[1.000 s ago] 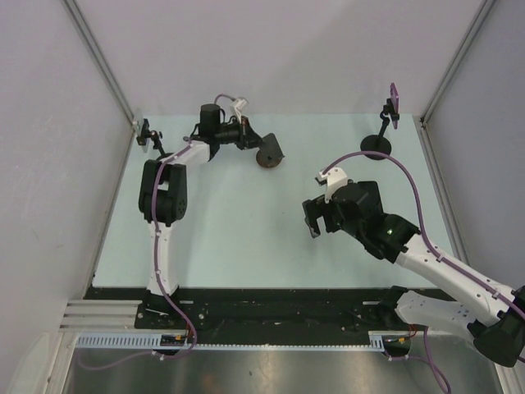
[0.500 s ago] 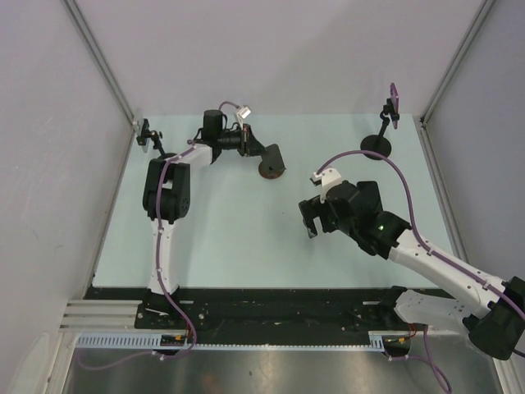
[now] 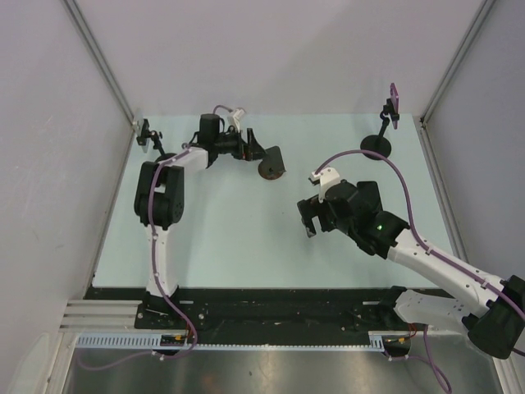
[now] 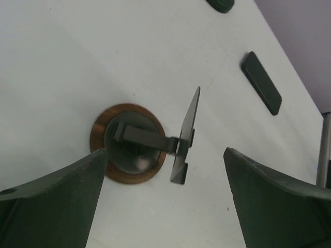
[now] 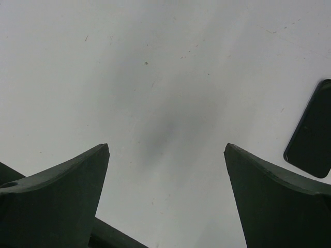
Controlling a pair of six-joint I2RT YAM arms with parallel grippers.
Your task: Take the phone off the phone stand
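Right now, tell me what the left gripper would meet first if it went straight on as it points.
Likely the phone stand, its tilted plate centred between the open fingers; depth is unclear.

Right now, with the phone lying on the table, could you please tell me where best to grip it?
Grip the phone across its long edges near the middle, coming straight down from above. It lies flat on the table, long and slim, so probably only its narrow width can be pinched.
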